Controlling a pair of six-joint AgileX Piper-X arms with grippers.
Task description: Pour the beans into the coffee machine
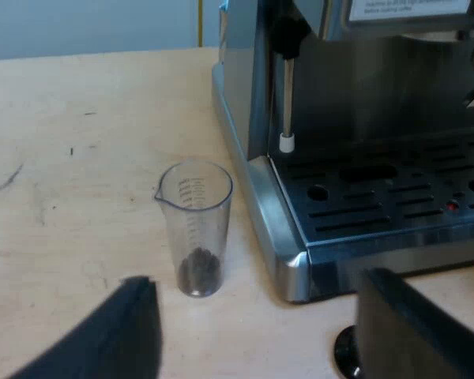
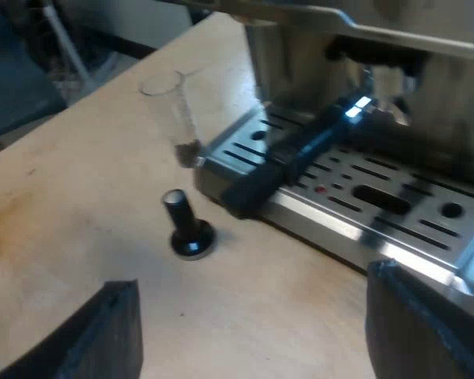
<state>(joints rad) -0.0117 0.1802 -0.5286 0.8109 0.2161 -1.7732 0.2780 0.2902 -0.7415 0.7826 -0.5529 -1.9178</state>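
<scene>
Left gripper (image 1: 257,282) and right gripper (image 2: 253,278) fingers wide, empty; espresso machine (image 1: 245,118) top cut off.

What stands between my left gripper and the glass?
Nothing visible. Bare table lies between the open left gripper and the glass, which stands upright beside the machine's corner. The tamper sits by one finger, off that line.

The tamper (image 1: 344,351) is mostly hidden, the espresso machine's (image 1: 245,118) top cut off, the measuring glass's (image 1: 196,221) scale unreadable.
</scene>
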